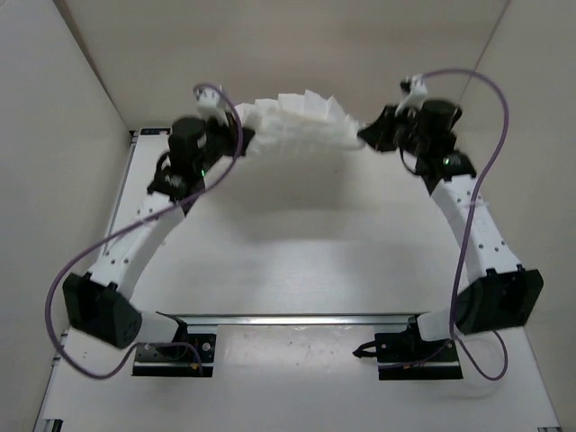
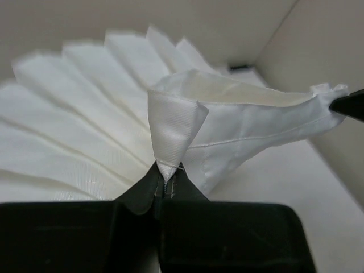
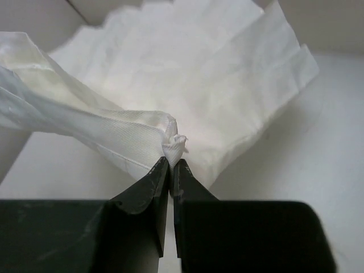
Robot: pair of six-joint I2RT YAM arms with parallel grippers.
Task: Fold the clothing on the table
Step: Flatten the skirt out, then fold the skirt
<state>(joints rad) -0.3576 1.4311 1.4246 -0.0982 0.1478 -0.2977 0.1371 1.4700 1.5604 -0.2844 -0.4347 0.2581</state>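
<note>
My left fingers (image 2: pixel 143 192) and right fingers (image 3: pixel 149 189) each clenched on a corner of the clothing (image 1: pixel 297 126), held up over far end of white table (image 1: pixel 297 261); plain beige walls (image 1: pixel 85 72) around.

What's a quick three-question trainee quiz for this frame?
1. True or false: the left gripper is shut on a folded corner of the clothing.
2. Pick one. The clothing is: A) lying loose, touched by neither gripper; B) held between both grippers, one at each end; C) hanging from one gripper alone.
3. Short answer: what does the right gripper clamp?

Key: 1 true. 2 B. 3 A bunched bit of the clothing's edge.
</note>
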